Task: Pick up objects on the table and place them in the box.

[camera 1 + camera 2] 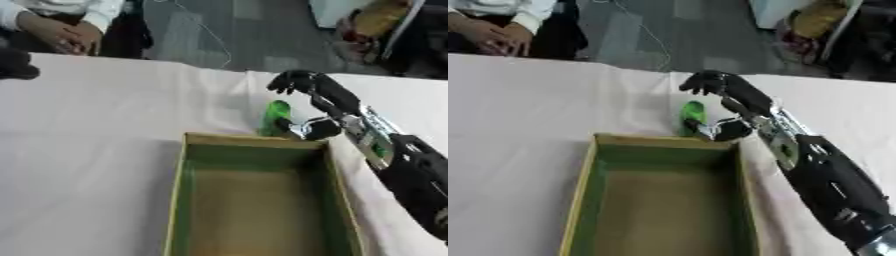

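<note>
- The right robot hand (317,95) reaches in from the lower right to the frame's centre, fingers curled downward, thumb near a green object (276,114).
- It is not gripping the green object.
- The green object stands on the white counter (96,130), just behind the far wall of the open box (254,141), left of the palm.
</note>
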`<act>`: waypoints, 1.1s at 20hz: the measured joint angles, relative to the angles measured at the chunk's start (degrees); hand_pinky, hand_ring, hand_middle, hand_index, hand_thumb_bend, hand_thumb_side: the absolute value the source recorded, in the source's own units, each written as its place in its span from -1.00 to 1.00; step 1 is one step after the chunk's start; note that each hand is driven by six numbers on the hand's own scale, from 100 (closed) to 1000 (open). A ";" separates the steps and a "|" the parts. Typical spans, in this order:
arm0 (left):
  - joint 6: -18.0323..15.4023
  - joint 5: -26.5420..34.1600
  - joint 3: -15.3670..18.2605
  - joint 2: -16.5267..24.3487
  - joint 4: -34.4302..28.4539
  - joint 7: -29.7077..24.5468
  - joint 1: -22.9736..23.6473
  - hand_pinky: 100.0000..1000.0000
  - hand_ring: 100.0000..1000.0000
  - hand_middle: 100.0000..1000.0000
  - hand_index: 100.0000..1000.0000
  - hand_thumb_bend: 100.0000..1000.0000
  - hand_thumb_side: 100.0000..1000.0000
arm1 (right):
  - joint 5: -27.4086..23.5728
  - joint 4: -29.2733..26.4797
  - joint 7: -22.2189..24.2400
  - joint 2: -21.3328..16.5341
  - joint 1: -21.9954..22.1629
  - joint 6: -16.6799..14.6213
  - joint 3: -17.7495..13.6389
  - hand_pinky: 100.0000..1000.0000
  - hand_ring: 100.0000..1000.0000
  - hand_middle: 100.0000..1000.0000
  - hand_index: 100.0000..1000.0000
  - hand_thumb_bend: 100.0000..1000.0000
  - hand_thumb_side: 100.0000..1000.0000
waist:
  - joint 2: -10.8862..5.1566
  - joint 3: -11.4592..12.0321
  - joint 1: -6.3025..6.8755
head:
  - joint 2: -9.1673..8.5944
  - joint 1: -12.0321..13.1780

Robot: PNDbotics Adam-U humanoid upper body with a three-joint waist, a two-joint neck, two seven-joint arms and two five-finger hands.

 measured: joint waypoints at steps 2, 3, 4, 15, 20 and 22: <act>0.09 0.10 -0.19 0.00 0.00 -0.11 0.01 0.20 0.16 0.51 0.60 -0.52 0.27 | -0.07 -0.02 -0.66 -0.03 -0.01 -0.09 0.00 -0.12 0.09 0.29 0.56 -0.46 0.36 | 0.00 -0.04 0.00 | -0.01 0.00; 0.10 0.13 -0.19 0.00 0.00 -0.14 0.01 0.20 0.16 0.51 0.60 -0.52 0.27 | -0.17 -0.02 -0.85 -0.08 -0.01 -0.11 0.00 -0.12 0.09 0.29 0.56 -0.45 0.37 | 0.00 -0.04 0.00 | -0.01 0.00; 0.11 0.14 -0.20 0.00 0.00 -0.17 0.01 0.20 0.16 0.51 0.60 -0.52 0.27 | -0.31 -0.02 -0.93 -0.14 -0.02 -0.09 0.00 -0.13 0.09 0.29 0.55 -0.45 0.36 | 0.01 -0.04 0.00 | -0.02 0.00; 0.25 0.54 -0.23 -0.25 0.00 -0.58 -0.32 0.20 0.16 0.51 0.59 -0.52 0.27 | -2.44 -1.34 -2.07 -0.72 -1.10 -1.06 0.02 -0.17 0.01 0.15 0.44 -0.68 0.43 | 0.20 -0.10 -0.49 | -0.02 0.01; 0.38 0.67 -0.55 -0.52 0.00 -0.86 -0.53 0.20 0.16 0.51 0.59 -0.52 0.27 | -3.43 -1.82 -2.62 -0.97 -1.45 -1.24 0.02 -0.19 0.00 0.16 0.44 -0.82 0.43 | 0.24 0.04 -0.69 | -0.03 0.01; 0.40 0.74 -0.56 -0.61 0.00 -0.91 -0.69 0.20 0.16 0.51 0.59 -0.52 0.27 | -3.52 -1.96 -2.85 -0.98 -1.53 -1.19 0.02 -0.19 0.00 0.18 0.46 -0.72 0.38 | 0.53 0.35 -0.86 | -0.07 0.01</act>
